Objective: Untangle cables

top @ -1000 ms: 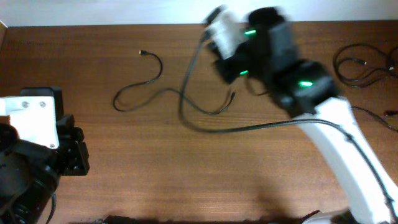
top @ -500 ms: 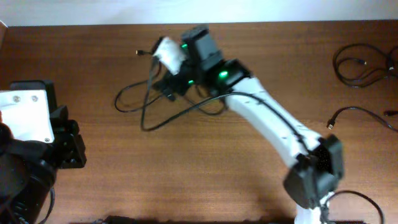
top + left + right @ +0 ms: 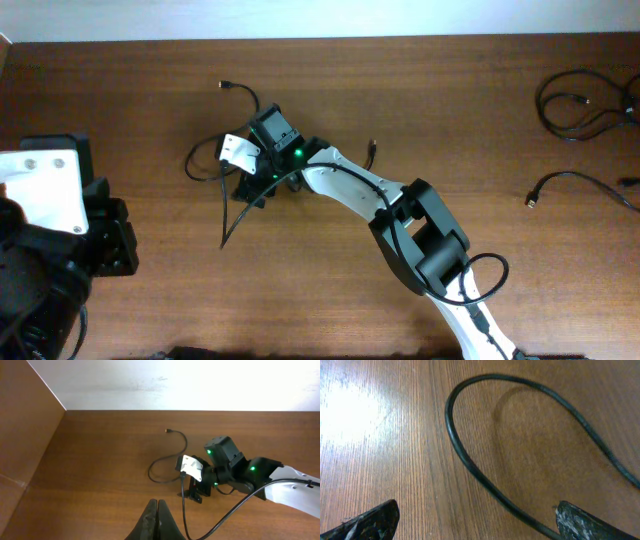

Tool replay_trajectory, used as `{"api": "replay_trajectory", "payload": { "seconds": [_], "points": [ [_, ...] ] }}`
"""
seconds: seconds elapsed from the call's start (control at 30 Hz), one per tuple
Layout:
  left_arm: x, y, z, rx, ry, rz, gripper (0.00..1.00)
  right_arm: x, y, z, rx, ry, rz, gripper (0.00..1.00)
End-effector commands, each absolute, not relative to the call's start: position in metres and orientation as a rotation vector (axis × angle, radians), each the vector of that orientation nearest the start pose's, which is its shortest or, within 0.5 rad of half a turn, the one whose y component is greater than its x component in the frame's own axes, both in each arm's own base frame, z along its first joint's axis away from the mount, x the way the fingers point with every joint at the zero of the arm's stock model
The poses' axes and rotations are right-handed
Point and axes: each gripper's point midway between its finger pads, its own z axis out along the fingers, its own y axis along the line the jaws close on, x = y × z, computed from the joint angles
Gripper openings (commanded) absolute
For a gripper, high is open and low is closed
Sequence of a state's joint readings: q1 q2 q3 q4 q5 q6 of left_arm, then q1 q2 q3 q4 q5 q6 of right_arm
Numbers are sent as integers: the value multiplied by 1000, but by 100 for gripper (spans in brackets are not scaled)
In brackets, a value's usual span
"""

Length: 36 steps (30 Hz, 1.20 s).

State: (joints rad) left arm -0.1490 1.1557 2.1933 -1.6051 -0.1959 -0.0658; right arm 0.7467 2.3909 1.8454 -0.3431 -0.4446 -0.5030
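Far left: left gripper (image 3: 157, 512), jaws pressed together on nothing, parked clear of the work, presumably to leave room. Centre-left: cable (image 3: 490, 377) looped on the table (image 3: 200, 320). Just above it, right gripper (image 3: 247, 185), jaws apart, straddling the strand without touching, apparently lined up for a pinch. Far right: other cables (image 3: 570, 175), well apart from the loop, likely sorted.

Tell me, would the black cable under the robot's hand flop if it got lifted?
Probably floppy: the cable lies in a loose curve, so it'd likely droop. Looks thin, so probably light. May slide on the shiny table.
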Motion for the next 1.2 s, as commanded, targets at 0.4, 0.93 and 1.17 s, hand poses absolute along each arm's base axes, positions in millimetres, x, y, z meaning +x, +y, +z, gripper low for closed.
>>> {"api": "replay_trajectory", "payload": {
  "seconds": [0.4, 0.93, 1.17],
  "points": [
    [189, 7, 458, -44, 2167, 86, 0, 399, 437, 151, -1467, 1877, 670, 4],
    [186, 4, 454, -33, 2188, 73, 0, 367, 343, 66, -1598, 2401, 512, 99],
    [183, 2, 449, -23, 2210, 62, 0, 401, 338, 45, -774, 2765, 395, 99]
  ]
}}
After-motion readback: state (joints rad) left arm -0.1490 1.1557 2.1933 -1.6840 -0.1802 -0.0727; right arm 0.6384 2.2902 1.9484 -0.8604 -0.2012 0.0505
